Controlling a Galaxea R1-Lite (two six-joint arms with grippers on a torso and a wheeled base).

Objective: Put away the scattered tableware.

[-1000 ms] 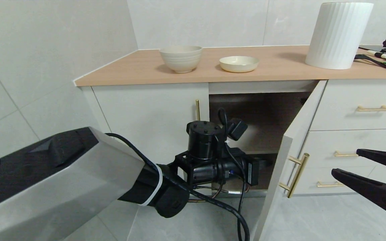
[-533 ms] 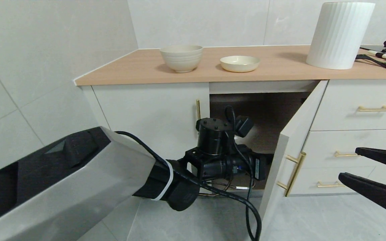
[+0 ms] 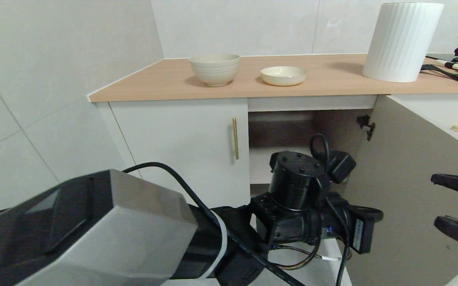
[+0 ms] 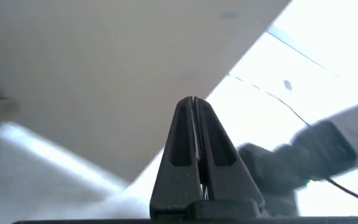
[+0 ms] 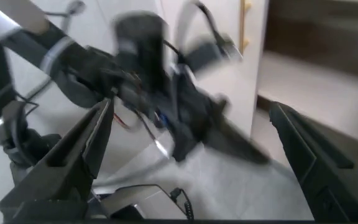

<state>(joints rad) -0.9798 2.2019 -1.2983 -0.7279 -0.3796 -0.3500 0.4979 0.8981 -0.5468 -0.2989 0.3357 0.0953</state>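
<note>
Left fingers (image 4: 179, 155) pressed together, holding nothing, low in front of the open cabinet (image 3: 280, 131), near its door (image 3: 412, 190). Right fingers (image 5: 79, 158) spread wide, empty, in front of that door. Bowl (image 3: 214, 69) and dish (image 3: 283, 75) sit upright on the desk (image 3: 165, 85), side by side, not touching, above the cabinet.

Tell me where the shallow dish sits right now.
In the head view the dish sits on the counter, between the bowl to its left and the white canister to its right, above the open cabinet.
</note>
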